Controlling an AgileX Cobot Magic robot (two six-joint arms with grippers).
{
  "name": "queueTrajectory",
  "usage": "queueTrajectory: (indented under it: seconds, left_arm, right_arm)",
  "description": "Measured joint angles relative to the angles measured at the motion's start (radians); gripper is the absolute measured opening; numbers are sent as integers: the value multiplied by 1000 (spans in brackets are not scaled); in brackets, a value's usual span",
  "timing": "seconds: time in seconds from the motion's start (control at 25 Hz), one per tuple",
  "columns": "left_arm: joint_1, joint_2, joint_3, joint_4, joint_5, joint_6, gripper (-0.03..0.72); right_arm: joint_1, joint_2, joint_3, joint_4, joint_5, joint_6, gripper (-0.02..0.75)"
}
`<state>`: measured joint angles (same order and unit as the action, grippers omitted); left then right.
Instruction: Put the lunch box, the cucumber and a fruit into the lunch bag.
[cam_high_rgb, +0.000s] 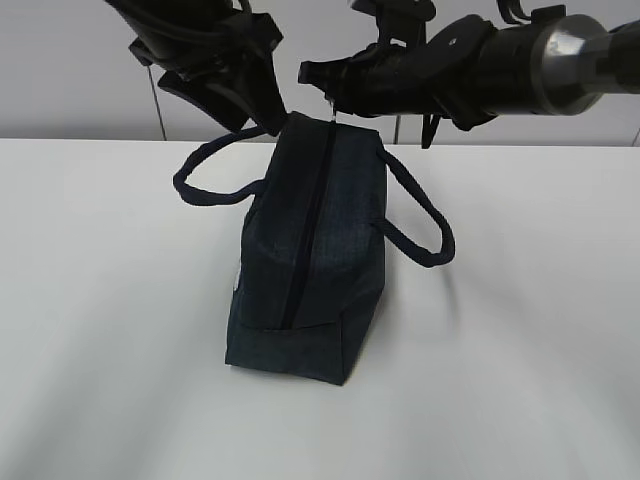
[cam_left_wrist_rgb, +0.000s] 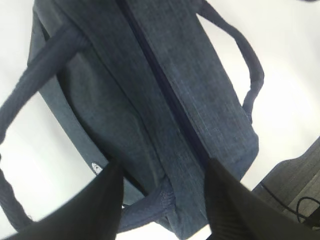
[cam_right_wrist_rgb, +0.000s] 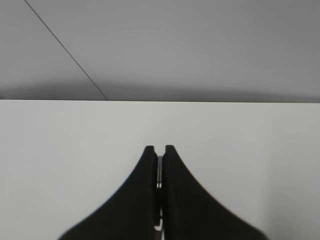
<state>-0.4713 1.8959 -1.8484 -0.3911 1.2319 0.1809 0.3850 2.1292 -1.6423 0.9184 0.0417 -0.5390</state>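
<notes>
One bag (cam_high_rgb: 310, 250), two handles (cam_high_rgb: 215, 180), one zipper (cam_high_rgb: 310, 220); two grippers, left (cam_high_rgb: 262, 108), right (cam_high_rgb: 322, 78).

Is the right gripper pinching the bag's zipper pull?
Touching. In the right wrist view the right gripper is shut on a thin metal ring; the exterior view puts it at the bag's zipper end.

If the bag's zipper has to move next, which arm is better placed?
Right. The right tool is shut on a metal sliver, likely the zipper pull, at the far end of the lunch bag. The left tool stands open over the bag, gripping nothing.
</notes>
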Motion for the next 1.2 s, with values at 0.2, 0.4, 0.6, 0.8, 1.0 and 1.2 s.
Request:
queueTrajectory:
  seconds: [0.2, 0.4, 0.6, 0.8, 1.0, 1.2]
  left_arm:
    - [10, 68, -55, 0, 3, -23, 362]
    - [10, 117, -66, 0, 4, -24, 363]
    - [10, 169, -110, 0, 3, -24, 363]
    - [10, 216, -154, -9, -3, -24, 363]
    - [10, 251, -154, -18, -3, -24, 324]
    - [10, 253, -154, -22, -3, -24, 75]
  right_arm:
    - [0, 0, 0, 0, 0, 0, 0]
    - [0, 0, 0, 0, 0, -1, 0]
    - [0, 0, 0, 0, 0, -1, 0]
    - [0, 0, 0, 0, 2, -7, 0]
    - [0, 0, -1, 0, 4, -13, 0]
    - [0, 0, -2, 0, 6, -16, 0]
